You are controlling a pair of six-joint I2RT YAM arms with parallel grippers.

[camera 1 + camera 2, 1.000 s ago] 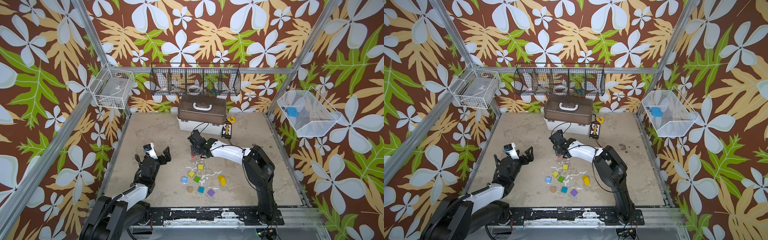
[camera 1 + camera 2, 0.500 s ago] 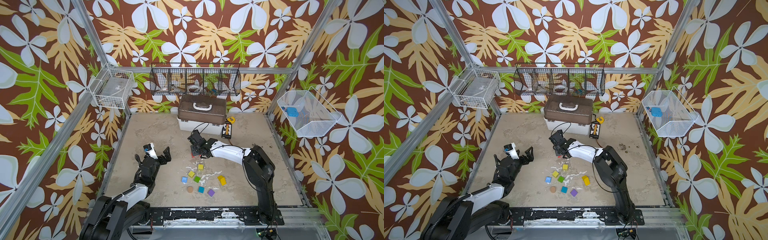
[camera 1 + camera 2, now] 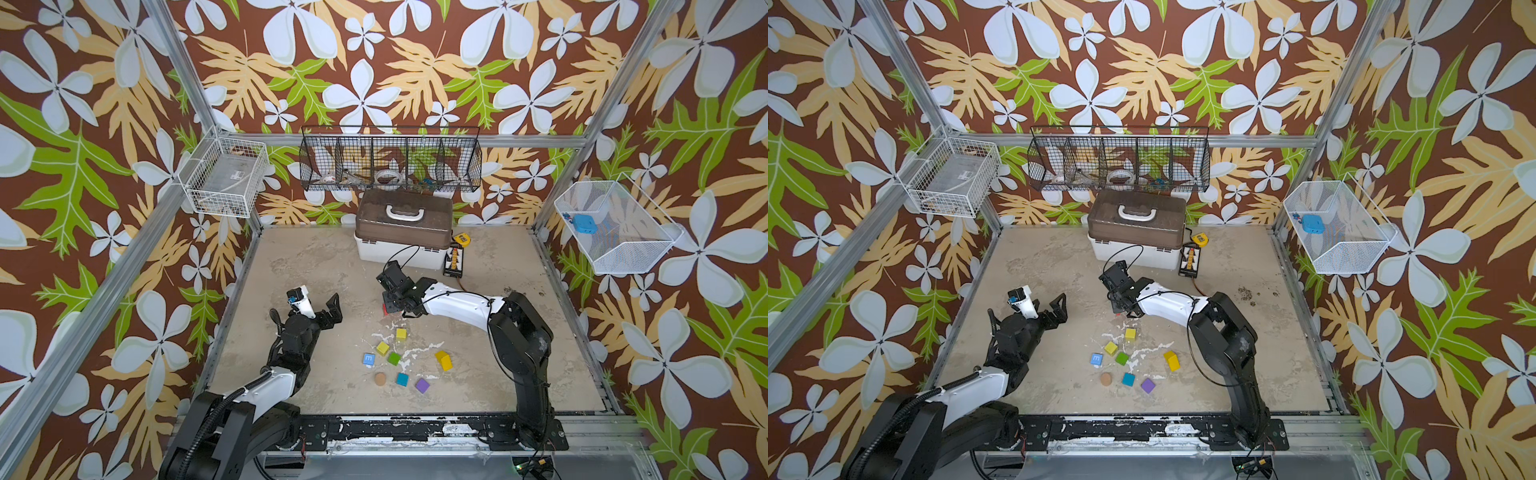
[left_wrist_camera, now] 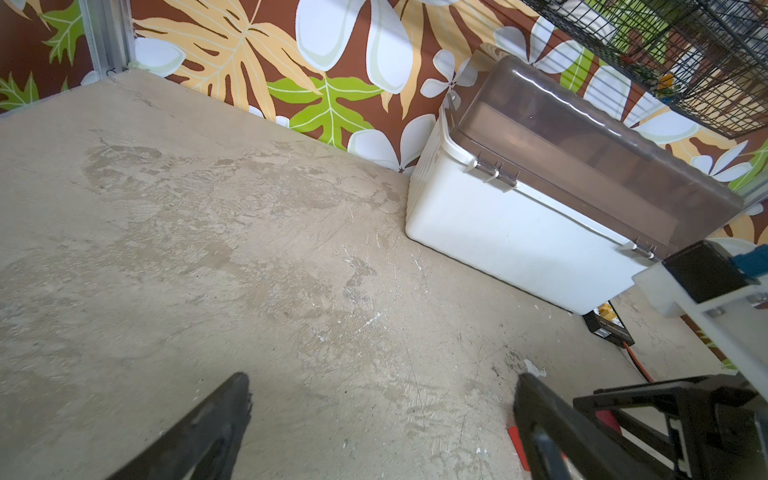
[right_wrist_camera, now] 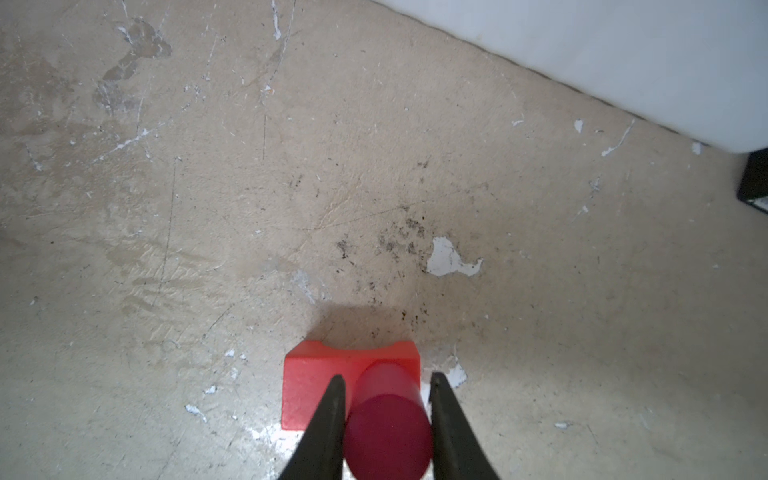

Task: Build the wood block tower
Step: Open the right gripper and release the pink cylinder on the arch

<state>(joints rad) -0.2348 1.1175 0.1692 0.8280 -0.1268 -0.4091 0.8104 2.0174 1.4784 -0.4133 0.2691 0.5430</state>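
Observation:
A pink cylinder point(image 5: 388, 432) stands on end on the red slab point(image 5: 316, 382), which lies flat on the table. My right gripper point(image 5: 386, 377) is shut on this cylinder, one finger against each side. In both top views the right gripper point(image 3: 388, 305) point(image 3: 1119, 307) covers most of the slab. Loose wood blocks lie nearer the front: yellow cube point(image 3: 401, 333), lime cube point(image 3: 382, 348), green cube point(image 3: 394, 358), blue cube point(image 3: 368, 359), tan cylinder point(image 3: 379, 378), teal cube point(image 3: 402, 379), purple cube point(image 3: 422, 385), yellow rounded piece point(image 3: 443, 360). My left gripper point(image 3: 316, 305) point(image 4: 384, 378) hovers open and empty to the slab's left.
A white box with a brown lid point(image 3: 401, 241) stands at the back, just behind the right gripper. A black device point(image 3: 453, 262) and a yellow tape measure point(image 3: 462, 239) lie beside it. Wire baskets point(image 3: 390, 164) hang on the walls.
The right gripper's jaws have closed in on the pink cylinder. Neither arm has visibly shifted, and the loose blocks lie where they were.

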